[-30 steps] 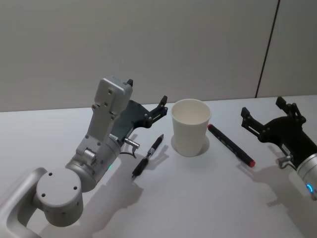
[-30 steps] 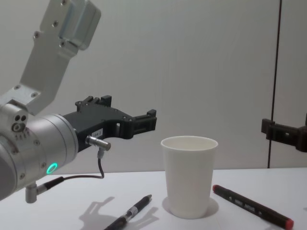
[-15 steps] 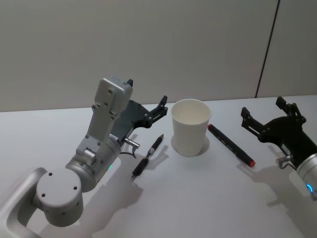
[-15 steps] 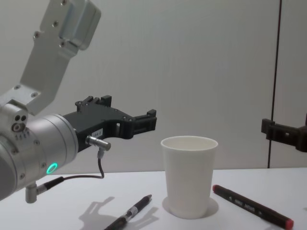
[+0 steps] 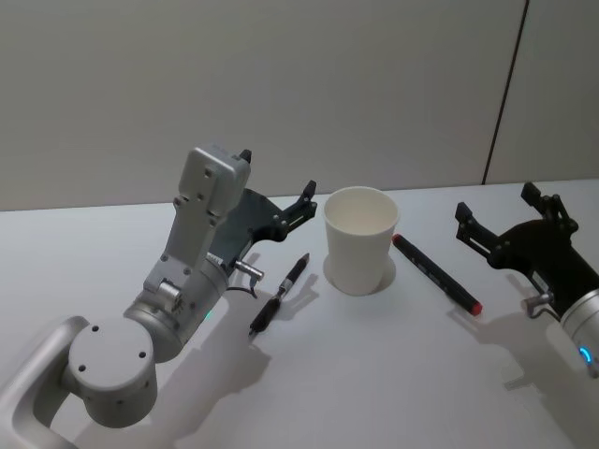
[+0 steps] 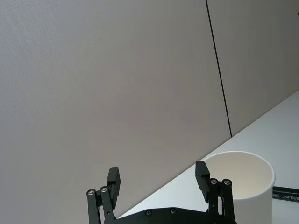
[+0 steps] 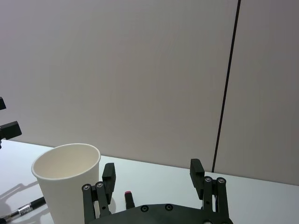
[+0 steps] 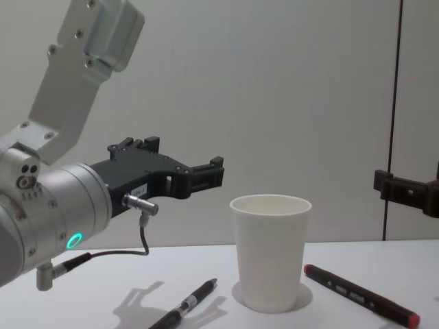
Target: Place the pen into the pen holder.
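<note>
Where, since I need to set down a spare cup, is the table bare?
The table is bare nearest the robot, in front of the pen and the marker. It is crowded around the cup: pen and marker flank it, and the open left gripper and open right gripper hover beside.

A pale grey wall (image 5: 281, 84) takes the upper half of the head view. A thin dark seam (image 5: 505, 94), perhaps a panel joint, crosses it at upper right. A white table (image 5: 374, 374) spans the lower half.
</note>
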Tool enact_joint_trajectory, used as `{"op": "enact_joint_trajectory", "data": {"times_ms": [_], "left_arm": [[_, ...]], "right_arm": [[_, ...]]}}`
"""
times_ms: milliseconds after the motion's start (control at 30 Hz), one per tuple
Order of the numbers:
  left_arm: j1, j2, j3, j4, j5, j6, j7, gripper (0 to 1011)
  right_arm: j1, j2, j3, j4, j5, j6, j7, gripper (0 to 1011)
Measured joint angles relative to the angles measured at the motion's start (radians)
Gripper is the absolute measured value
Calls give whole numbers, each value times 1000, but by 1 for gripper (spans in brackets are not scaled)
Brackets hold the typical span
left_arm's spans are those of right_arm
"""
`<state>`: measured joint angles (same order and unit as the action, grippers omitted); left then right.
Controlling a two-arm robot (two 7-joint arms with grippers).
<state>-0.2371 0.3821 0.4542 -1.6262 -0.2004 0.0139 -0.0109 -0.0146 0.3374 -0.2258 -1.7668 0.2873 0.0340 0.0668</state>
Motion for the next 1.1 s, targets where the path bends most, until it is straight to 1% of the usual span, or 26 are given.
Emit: {"op": "enact_joint_trajectory", "data": {"times_ms": [1100], "left_arm": [[0, 0, 0, 0, 0, 0, 0, 1001]], "right_arm": [[0, 0, 0, 0, 0, 0, 0, 1001]]}}
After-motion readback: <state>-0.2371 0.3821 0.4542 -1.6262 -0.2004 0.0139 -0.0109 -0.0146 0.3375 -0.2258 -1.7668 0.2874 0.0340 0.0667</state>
